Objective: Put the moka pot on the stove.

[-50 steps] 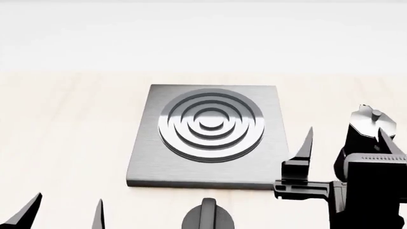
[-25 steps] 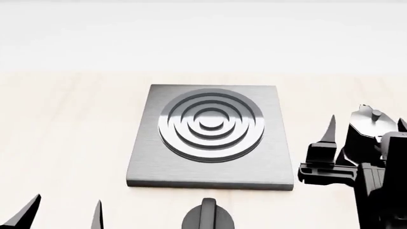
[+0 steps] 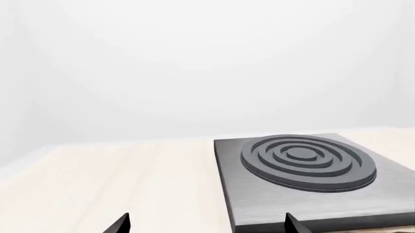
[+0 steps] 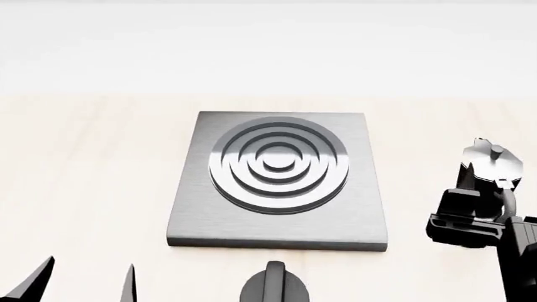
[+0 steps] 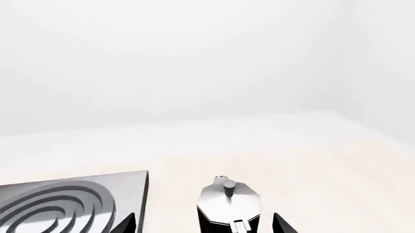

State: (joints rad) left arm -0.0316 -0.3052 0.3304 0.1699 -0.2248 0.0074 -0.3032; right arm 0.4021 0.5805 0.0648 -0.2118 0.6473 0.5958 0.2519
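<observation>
Here the right pincer (image 5: 204,224) stands released, its two dark pointed fingertips (image 5: 127,224) spread either side of the moka pot (image 5: 228,204), which sits upright on the pale wood-grain desk (image 4: 84,176) between them; whether they touch it I cannot tell. The pot's faceted black body carries a shiny silver lid with a small knob. Just beside this pincer lies the stove (image 4: 277,179), a square brushed grey slab with raised concentric rings. The left pincer (image 3: 204,224) also stands released, near the slab's corner. A round ridged black knob (image 4: 275,286) lies between the two pincers.
</observation>
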